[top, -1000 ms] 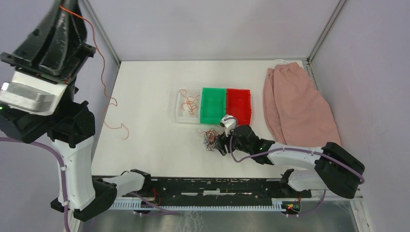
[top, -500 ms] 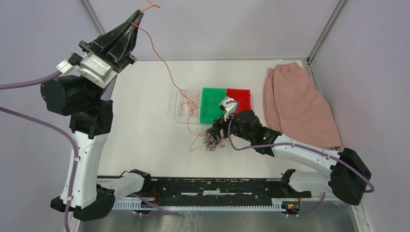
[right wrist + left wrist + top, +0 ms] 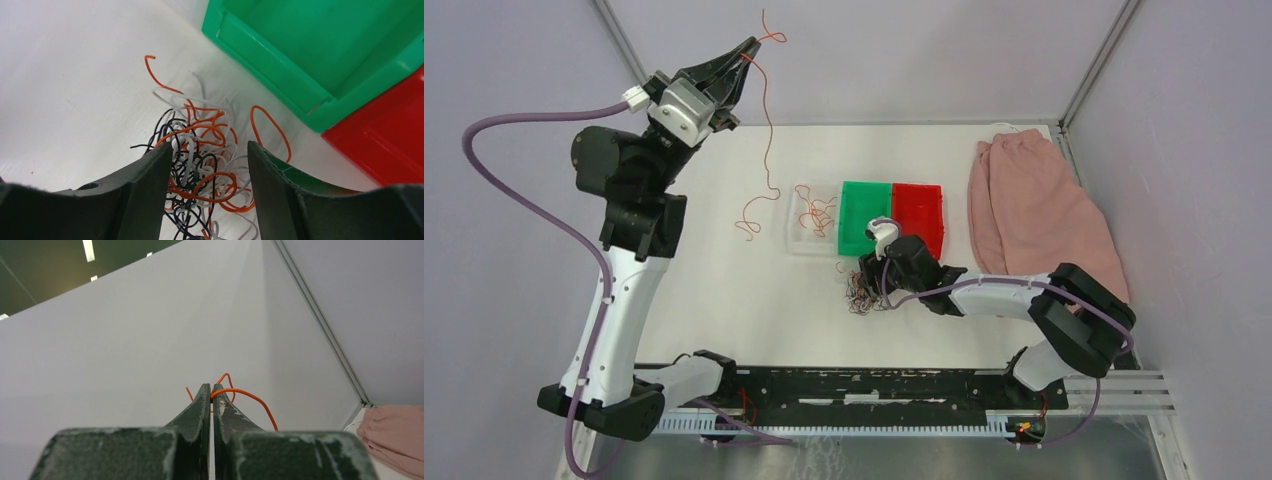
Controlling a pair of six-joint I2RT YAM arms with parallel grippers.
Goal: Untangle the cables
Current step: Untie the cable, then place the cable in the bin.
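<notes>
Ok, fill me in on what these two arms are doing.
The left fingers, raised high, are shut on one orange wire that dangles down toward the clear tray, where a few orange wires lie. The right fingers are open and low, straddling the tangled clump of orange, black and white wires on the table, beside the green bin. The clump is not yet gripped.

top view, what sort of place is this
Probably a robotics lab test cell: a white table boxed in by plain grey panels, a left arm and right arm bolted at its near edge, and staged props, a green bin and tangled cables.
</notes>
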